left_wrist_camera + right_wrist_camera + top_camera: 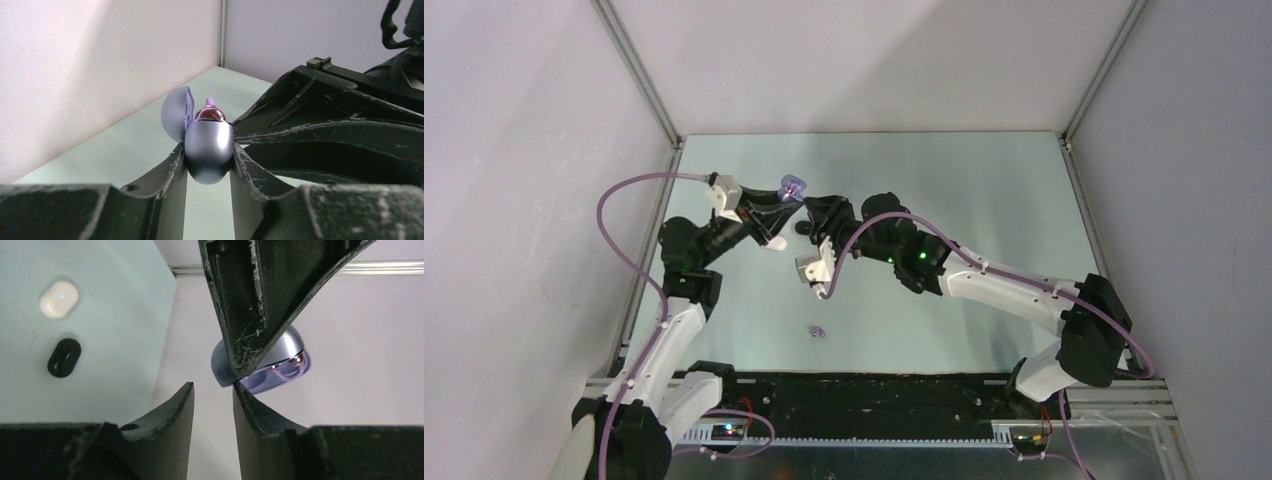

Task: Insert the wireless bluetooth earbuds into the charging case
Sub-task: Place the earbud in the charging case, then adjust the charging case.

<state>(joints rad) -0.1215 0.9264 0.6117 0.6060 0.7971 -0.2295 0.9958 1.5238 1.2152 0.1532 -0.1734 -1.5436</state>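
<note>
Case: lavender, oval, lid hinged open, clamped between the fingers of the left gripper, raised off the table. A glossy purple bud sits in it. Another lavender bud lies loose on the table, well apart

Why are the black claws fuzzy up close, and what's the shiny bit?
Left wrist view: the fingers sit too near the lens, so their bases blur, while the lavender case is sharp and its earbud glints. Right wrist view: bright glints inside the case. Top view: green lights glow on the right arm.
</note>
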